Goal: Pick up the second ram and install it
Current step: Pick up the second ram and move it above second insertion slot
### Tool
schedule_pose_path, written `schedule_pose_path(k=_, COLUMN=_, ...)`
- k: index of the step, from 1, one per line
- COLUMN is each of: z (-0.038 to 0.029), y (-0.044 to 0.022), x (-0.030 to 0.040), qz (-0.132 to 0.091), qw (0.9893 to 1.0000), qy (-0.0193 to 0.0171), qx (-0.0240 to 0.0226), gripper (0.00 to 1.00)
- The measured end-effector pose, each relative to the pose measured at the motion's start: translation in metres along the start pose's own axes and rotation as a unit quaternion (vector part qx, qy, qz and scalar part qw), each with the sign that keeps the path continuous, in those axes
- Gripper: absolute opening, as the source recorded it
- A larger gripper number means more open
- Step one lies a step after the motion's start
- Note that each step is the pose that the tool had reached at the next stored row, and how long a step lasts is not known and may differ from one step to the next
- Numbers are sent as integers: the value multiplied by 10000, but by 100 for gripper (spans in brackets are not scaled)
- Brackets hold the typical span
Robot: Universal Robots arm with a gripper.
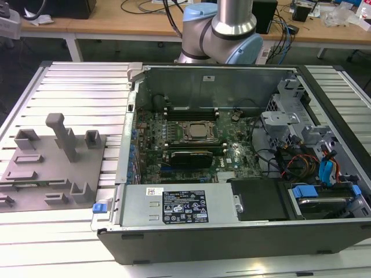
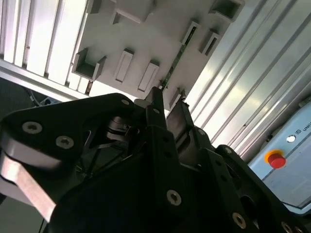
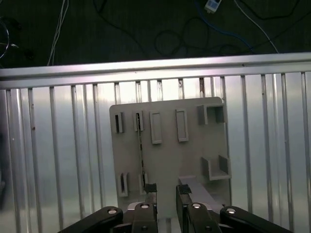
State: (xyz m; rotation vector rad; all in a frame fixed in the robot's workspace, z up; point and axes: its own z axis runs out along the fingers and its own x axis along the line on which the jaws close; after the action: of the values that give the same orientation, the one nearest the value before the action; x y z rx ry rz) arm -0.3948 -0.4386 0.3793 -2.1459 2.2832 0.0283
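The second ram (image 3: 141,150) is a thin dark stick standing on edge in the grey fixture plate (image 3: 194,160), held between two pairs of small slots. In the second wrist view the ram (image 2: 177,60) runs as a narrow green-black line across the plate (image 2: 141,34). My gripper (image 3: 166,190) hangs well above the plate, open, with nothing between its fingers. One finger (image 3: 151,191) lines up close to the ram's near end. The gripper (image 2: 168,98) also shows a clear gap between its fingers in the second wrist view.
The fixture plate (image 1: 58,174) with a tall post (image 1: 62,136) lies on the ribbed metal table at the exterior view's left. The open computer case (image 1: 232,231) holds the CPU socket (image 1: 196,131) and memory slots (image 1: 188,108). Cables crowd the case's right side.
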Motion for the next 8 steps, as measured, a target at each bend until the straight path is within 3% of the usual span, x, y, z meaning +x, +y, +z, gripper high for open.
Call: schedule_pose_path(k=8, z=43, y=-1, x=13, qz=0, qw=10000, qy=0, qx=-1, gripper=30)
